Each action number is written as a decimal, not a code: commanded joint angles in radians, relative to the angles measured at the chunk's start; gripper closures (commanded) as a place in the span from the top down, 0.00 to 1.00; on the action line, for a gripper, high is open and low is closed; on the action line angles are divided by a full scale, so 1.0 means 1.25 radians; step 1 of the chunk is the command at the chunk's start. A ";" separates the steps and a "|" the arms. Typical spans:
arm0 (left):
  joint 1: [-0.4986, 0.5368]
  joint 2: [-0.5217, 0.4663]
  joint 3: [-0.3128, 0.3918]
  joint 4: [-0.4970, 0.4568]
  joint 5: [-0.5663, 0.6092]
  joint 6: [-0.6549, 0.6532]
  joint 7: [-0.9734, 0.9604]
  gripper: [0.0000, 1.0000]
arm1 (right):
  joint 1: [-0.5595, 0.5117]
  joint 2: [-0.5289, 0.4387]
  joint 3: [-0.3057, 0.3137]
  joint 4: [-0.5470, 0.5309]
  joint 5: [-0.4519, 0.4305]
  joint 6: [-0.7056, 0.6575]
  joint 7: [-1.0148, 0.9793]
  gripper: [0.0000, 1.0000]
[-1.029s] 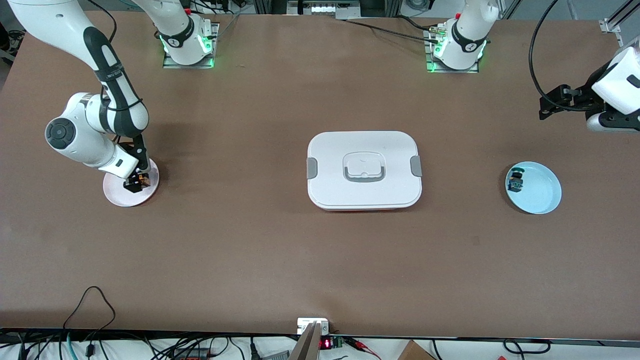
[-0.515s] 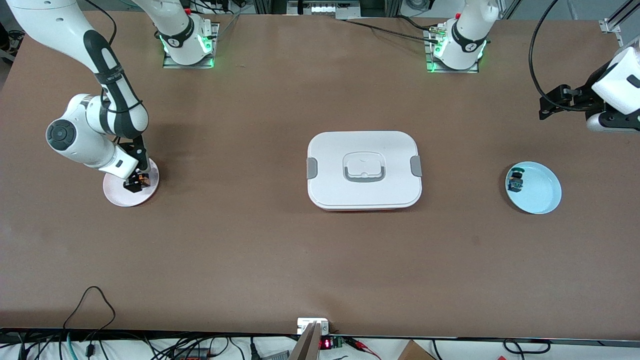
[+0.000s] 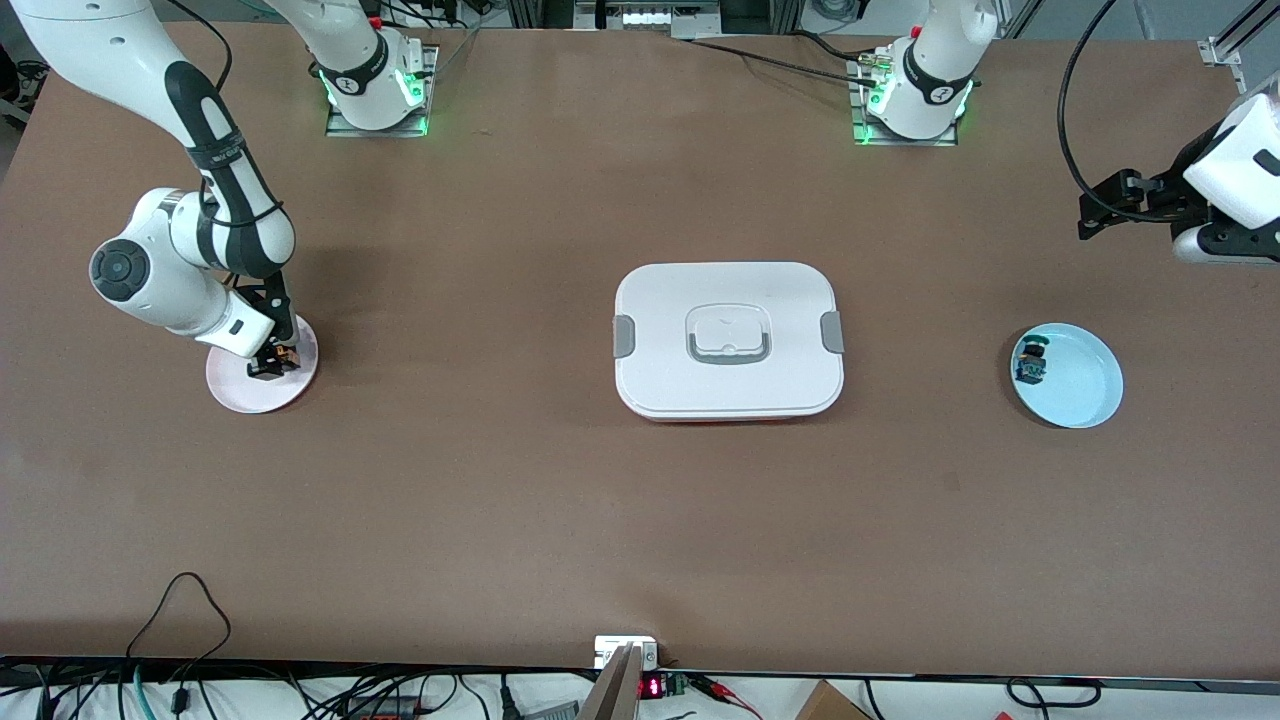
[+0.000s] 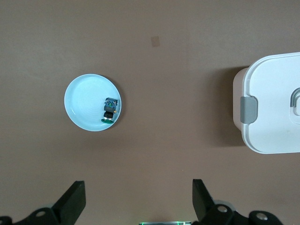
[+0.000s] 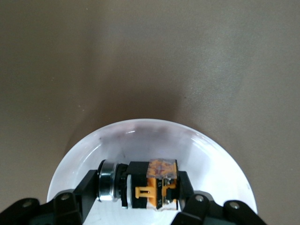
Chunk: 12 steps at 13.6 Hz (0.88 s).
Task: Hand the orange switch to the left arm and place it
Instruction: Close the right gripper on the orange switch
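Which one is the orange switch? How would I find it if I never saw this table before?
Start at the big white box in the middle of the table, then go toward the right arm's end to the pale pink plate. The orange switch sits on it between the right gripper's fingers. It has a bright orange middle, while the other switch, on the light blue plate, has teal-green parts.

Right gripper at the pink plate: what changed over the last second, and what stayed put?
The right gripper has crept slightly toward the robots' bases over the pink plate, its fingers closed around the orange switch, which sits low over that plate; lift-off is not clear. The left gripper waits open above the table, unmoved. The box, blue plate and teal switch stayed put.
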 commanded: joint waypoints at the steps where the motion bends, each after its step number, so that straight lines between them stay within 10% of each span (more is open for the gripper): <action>1: -0.003 0.008 0.001 0.024 0.003 -0.019 -0.007 1.00 | -0.018 0.005 0.011 -0.005 0.021 0.031 -0.051 0.14; 12: -0.003 0.008 0.001 0.024 0.003 -0.020 -0.007 1.00 | -0.007 -0.024 0.142 0.312 0.062 -0.460 0.053 0.00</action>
